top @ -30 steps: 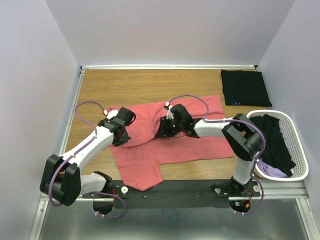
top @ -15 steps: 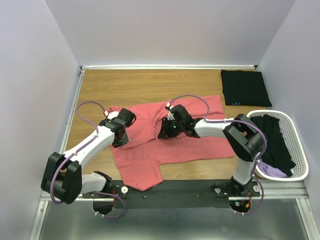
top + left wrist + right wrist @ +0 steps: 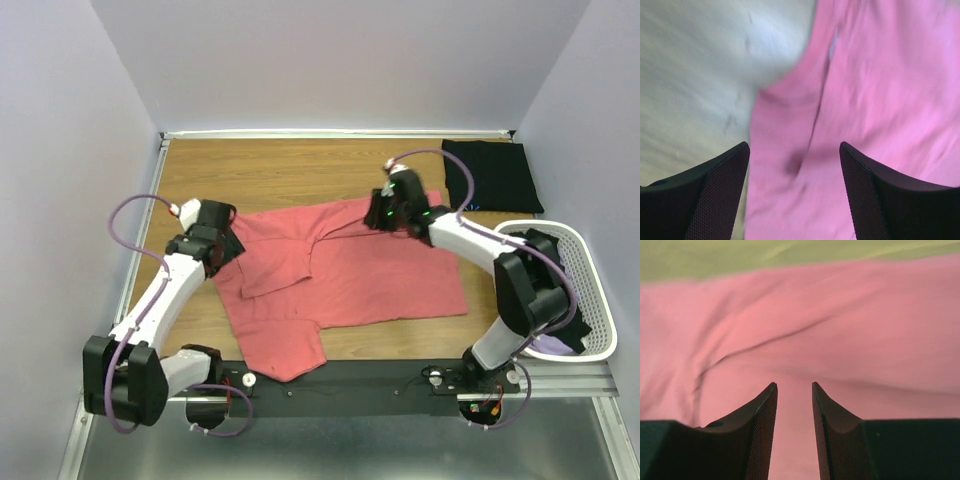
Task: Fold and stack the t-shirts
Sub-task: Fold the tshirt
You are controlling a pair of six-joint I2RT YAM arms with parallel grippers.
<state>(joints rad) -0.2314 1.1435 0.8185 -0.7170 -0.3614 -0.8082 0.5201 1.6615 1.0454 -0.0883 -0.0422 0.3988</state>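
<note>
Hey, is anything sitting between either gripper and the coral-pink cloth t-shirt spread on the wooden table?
Nothing visible. The left gripper hangs open over the left edge of the coral-pink t-shirt, the right gripper over its far right part; the wrist views show bare cloth beneath both.

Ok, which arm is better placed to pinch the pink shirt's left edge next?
Left, probably: the left tool hangs open right over that edge of the pink shirt, while the right tool sits across at its far side, jaws only narrowly apart.

No lettering, label or number can be read on the coral-pink t-shirt (image 3: 350, 270) or elsewhere.
</note>
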